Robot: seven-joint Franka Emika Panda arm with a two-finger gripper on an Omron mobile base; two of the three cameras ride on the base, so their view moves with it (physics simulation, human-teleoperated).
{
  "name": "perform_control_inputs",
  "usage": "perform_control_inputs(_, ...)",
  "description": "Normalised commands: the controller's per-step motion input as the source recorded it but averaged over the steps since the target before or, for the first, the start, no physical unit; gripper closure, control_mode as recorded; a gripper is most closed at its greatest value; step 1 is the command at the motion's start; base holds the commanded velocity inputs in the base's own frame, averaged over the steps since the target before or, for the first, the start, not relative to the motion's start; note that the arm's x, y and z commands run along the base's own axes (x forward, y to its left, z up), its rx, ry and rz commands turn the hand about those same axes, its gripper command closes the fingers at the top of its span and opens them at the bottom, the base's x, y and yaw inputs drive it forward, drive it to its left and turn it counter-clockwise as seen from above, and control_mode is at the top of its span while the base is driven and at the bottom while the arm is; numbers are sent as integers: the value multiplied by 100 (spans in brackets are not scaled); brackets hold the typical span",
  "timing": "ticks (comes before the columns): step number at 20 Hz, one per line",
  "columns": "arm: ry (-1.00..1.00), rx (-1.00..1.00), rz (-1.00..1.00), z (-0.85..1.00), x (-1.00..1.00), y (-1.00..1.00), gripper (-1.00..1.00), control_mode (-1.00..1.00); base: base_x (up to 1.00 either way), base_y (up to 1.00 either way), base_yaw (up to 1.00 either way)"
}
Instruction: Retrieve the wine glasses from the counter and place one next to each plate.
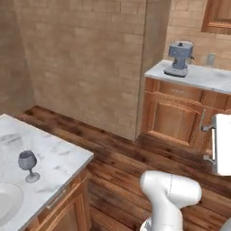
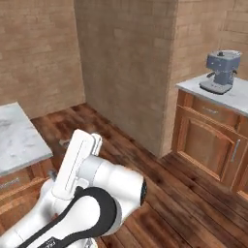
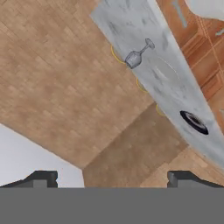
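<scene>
Standing upright at the left, stem vertical, a wine glass (image 1: 28,165) rests on the marble desk (image 1: 54,158), beside a white plate (image 1: 6,204) cut off by the frame; the hand view shows the dark plate (image 3: 194,122) farther along, and the pincer (image 3: 112,178) spread wide, pinching nothing

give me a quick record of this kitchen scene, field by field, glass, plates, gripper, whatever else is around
wine glass: one, upright on the marble top, near the white plate
white plate, flat on the same top
dark plate, further along that top in the hand view
gripper, open, holding nothing, away from the glass
coffee machine, on the far counter
floor: dark wood planks
</scene>
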Motion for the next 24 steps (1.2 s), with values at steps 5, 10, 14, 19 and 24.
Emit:
perform_control_inputs(5,0,0,0,0,0,0,-100,100,0,0,-100)
perform_control_inputs(10,0,0,0,0,0,0,-100,100,0,-12,-99)
perform_control_inputs(14,0,0,0,0,0,0,-100,100,1,-41,-88)
perform_control_inputs(19,0,0,0,0,0,0,-100,100,9,-53,-79)
perform_control_inputs(24,0,0,0,0,0,0,-100,100,9,-57,-73)
